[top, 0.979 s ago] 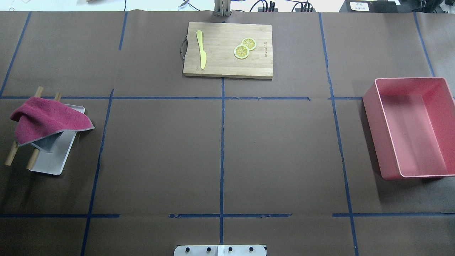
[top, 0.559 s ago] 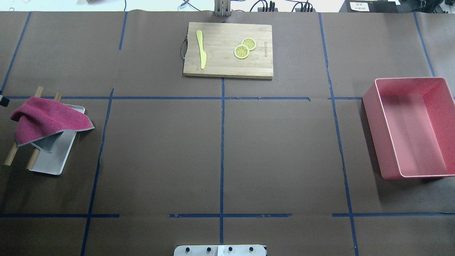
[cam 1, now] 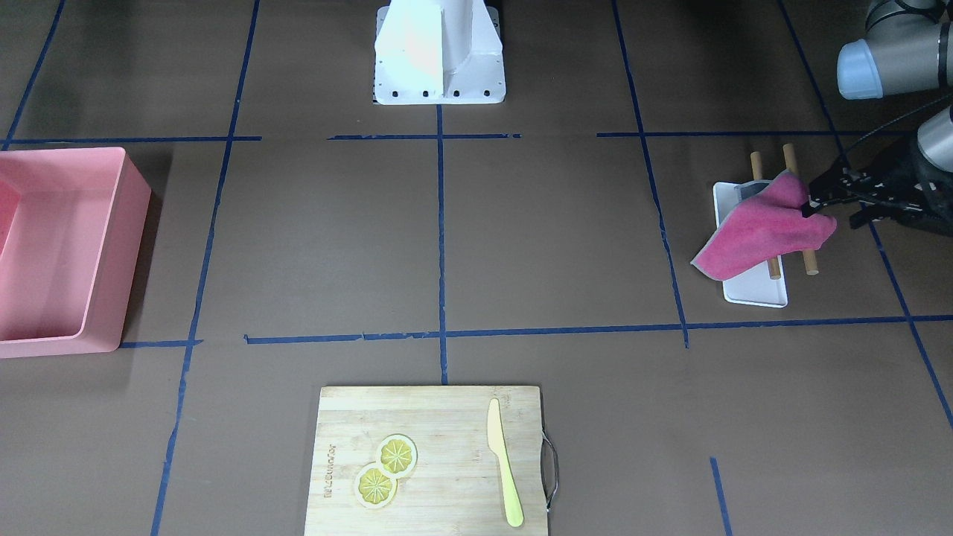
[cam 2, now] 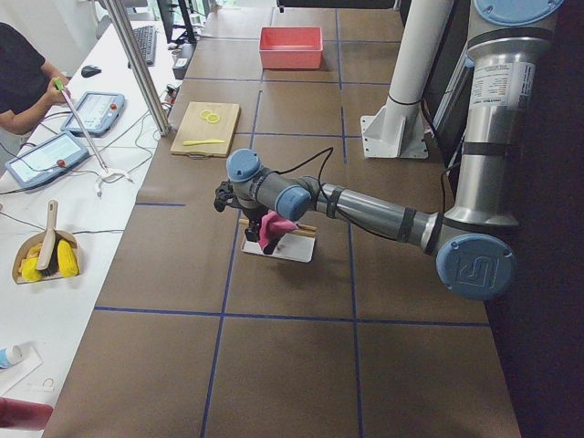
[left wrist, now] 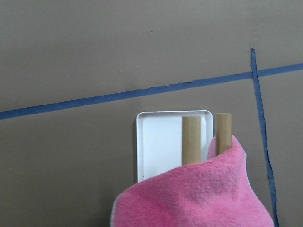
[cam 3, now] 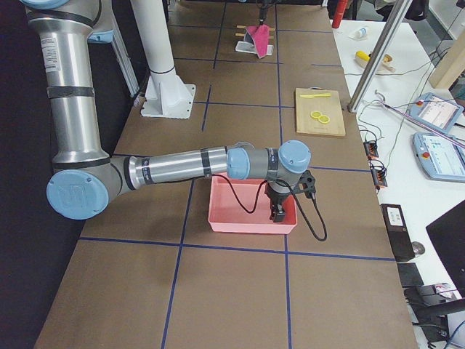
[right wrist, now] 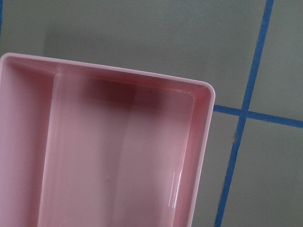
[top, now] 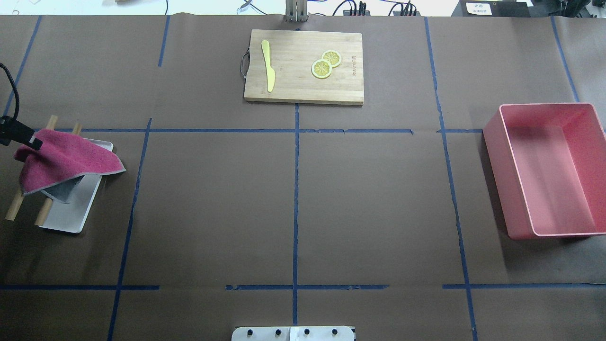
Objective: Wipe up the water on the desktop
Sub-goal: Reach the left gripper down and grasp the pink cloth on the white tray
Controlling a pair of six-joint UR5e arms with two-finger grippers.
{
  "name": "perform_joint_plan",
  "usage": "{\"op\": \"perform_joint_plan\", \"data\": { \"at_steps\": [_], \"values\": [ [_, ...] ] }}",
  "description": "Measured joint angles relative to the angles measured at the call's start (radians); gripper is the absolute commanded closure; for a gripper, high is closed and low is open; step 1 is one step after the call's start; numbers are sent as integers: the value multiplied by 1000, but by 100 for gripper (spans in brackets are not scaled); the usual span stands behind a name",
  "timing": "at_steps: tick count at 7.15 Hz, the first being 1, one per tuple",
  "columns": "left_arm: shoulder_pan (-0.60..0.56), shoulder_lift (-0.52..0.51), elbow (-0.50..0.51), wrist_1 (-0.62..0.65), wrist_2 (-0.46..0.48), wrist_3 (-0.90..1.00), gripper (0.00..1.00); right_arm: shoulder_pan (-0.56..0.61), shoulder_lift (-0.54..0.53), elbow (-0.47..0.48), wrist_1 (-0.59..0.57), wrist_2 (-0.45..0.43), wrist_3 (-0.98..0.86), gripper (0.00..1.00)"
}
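The desktop point(top: 213, 203) is dark-brown paper with blue tape lines; I see no water on it. A magenta cloth point(top: 66, 158) hangs over two wooden rods point(top: 14, 208) above a white tray point(top: 71, 215) at the left. My left gripper point(top: 29, 137) is at the cloth's far left corner. In the front-facing view this gripper point(cam 1: 826, 211) looks open, with its fingers on either side of the cloth's point(cam 1: 759, 231) edge. The left wrist view shows the cloth point(left wrist: 189, 198) close below. My right gripper point(cam 3: 276, 211) hovers over the pink bin point(cam 3: 247, 218); I cannot tell whether it is open or shut.
A pink bin point(top: 516, 189) stands at the right. A bamboo cutting board point(top: 303, 87) at the far middle holds a yellow knife point(top: 269, 66) and two lemon slices point(top: 322, 68). The robot base point(cam 1: 439, 52) stands at the near middle edge.
My left gripper has come in from the left edge of the overhead view and reached the cloth's corner. The cloth has not moved.
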Motion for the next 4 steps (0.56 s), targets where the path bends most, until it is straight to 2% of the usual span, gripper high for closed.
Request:
{"op": "perform_joint_plan", "data": {
  "at_steps": [2,3,4],
  "values": [
    [10,-8,6,0,0,-1,86,-2,0,-2,0,1,0,0],
    [10,-12,8,1,-1,-2,95,-3,0,-3,0,1,0,0],
    [11,-15,9,2,-1,-3,100,-3,0,-3,0,1,0,0]
  ]
}}
